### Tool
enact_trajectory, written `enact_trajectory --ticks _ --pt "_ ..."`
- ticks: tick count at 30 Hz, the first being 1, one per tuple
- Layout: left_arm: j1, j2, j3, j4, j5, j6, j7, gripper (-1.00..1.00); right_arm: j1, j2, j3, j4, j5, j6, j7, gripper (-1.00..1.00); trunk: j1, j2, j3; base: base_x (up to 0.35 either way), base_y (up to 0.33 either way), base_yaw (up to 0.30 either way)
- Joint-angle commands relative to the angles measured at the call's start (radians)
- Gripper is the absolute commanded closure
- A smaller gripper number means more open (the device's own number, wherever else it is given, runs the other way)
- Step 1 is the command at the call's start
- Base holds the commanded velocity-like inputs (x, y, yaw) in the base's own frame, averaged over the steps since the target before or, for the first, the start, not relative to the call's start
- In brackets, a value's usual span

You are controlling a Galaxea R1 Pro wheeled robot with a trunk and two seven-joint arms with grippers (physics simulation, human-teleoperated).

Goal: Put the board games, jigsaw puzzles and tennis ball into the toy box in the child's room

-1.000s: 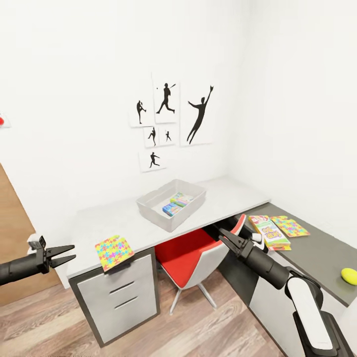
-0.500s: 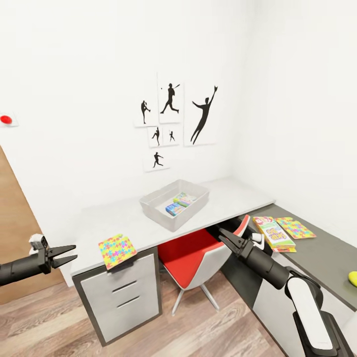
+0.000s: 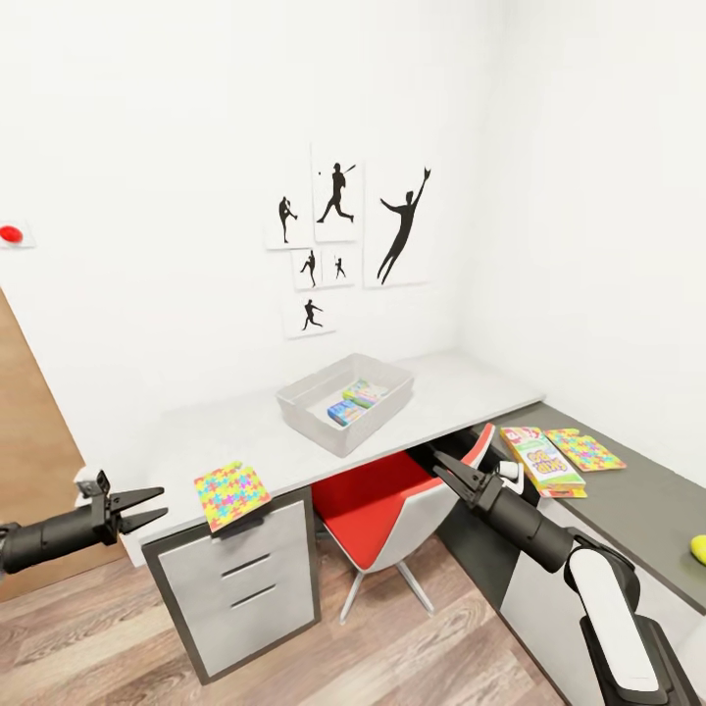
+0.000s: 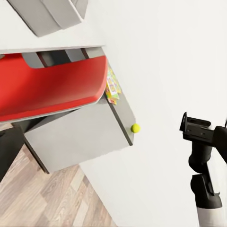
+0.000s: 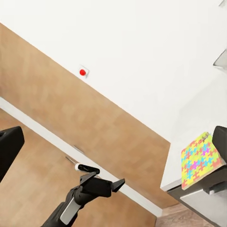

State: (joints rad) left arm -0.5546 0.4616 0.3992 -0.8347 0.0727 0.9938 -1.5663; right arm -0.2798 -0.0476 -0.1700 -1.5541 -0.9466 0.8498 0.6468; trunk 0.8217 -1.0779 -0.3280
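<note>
Fingers of the left gripper [image 3: 147, 506] stand apart and empty, held low beside the end of the tabletop [image 3: 451, 387], pointing toward it. The right gripper [image 3: 446, 469] hangs in front of the red chair [image 3: 382, 515], its fingers standing apart, and nothing sits between them.

Nearest of the toys is one jigsaw puzzle [image 3: 231, 492], lying flat at the front corner of the tabletop above the drawers [image 3: 245, 579], one corner overhanging the edge. It lies just ahead of the left fingers and toward the chair side, so the left arm is the nearer one by my judgement. It is almost square, with no clear long axis, turned a little askew to the edge.

Further along on the darker side wing lie a board game [image 3: 541, 458], its long axis running away from the robot, and just beside it the second jigsaw puzzle [image 3: 585, 450]. The tennis ball [image 3: 698, 549] rests well apart near the picture's edge. Farthest back stands the toy box [image 3: 294, 404], with boxes already inside.
</note>
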Motion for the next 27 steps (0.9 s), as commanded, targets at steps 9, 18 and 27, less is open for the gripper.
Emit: enact_trajectory --ticks 9,18,27 --pt "-0.001 -0.022 0.001 0.027 -0.002 0.034 -0.004 -1.00 -0.001 0.000 -0.002 0.001 -0.001 0.006 0.002 -1.00 0.035 -0.064 -0.030 0.000 0.000 0.000" --pt "-0.001 -0.024 0.001 0.028 -0.003 0.044 -0.004 -1.00 -0.001 0.000 -0.002 0.002 -0.001 0.005 -0.001 -1.00 0.042 -0.078 -0.036 -0.062 0.013 0.000" --pt "-0.001 -0.024 0.001 0.028 -0.003 0.046 -0.004 -1.00 -0.001 0.000 -0.002 0.002 -0.001 0.005 -0.001 -1.00 0.069 -0.127 -0.058 -0.055 0.009 0.000"
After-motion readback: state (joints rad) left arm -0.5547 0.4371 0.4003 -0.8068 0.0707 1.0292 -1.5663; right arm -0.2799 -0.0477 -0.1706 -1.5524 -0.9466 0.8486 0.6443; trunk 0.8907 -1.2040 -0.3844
